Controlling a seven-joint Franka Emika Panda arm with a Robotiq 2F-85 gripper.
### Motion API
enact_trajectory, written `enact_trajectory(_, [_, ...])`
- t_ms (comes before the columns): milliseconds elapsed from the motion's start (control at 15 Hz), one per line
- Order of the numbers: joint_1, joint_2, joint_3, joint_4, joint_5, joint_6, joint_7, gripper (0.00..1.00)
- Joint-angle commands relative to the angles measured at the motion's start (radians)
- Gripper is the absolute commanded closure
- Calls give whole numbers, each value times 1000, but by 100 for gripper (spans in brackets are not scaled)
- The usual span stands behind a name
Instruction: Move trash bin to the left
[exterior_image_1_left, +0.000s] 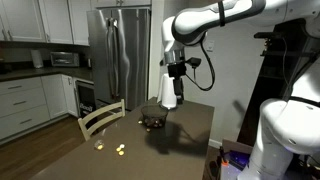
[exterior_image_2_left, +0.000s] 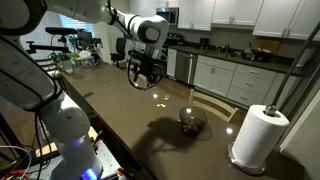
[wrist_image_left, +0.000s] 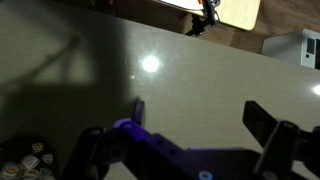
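Observation:
The trash bin (exterior_image_1_left: 153, 120) is a small, squat, dark round basket standing on the brown table; it also shows in the other exterior view (exterior_image_2_left: 192, 120). In the wrist view its rim shows at the bottom left corner (wrist_image_left: 25, 162) with small light bits inside. My gripper (exterior_image_1_left: 172, 97) hangs in the air above the table, above and beside the bin and apart from it, as both exterior views show (exterior_image_2_left: 146, 76). In the wrist view my gripper (wrist_image_left: 200, 115) has its fingers spread wide over bare tabletop, with nothing between them.
Small yellow round bits (exterior_image_1_left: 118, 150) lie on the table toward its near end. A wooden chair (exterior_image_1_left: 100, 118) stands at the table's edge beside the bin. A paper towel roll (exterior_image_2_left: 255, 135) stands on the table near the bin. Kitchen cabinets and a fridge (exterior_image_1_left: 120, 50) lie beyond.

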Motion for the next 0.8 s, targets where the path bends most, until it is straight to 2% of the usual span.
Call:
enact_trajectory(0, [-19,1,17,1,4,-2,-4,0])
enact_trajectory(533, [-19,1,17,1,4,-2,-4,0])
enact_trajectory(733, [-19,27,21,11,2,57,-4,0])
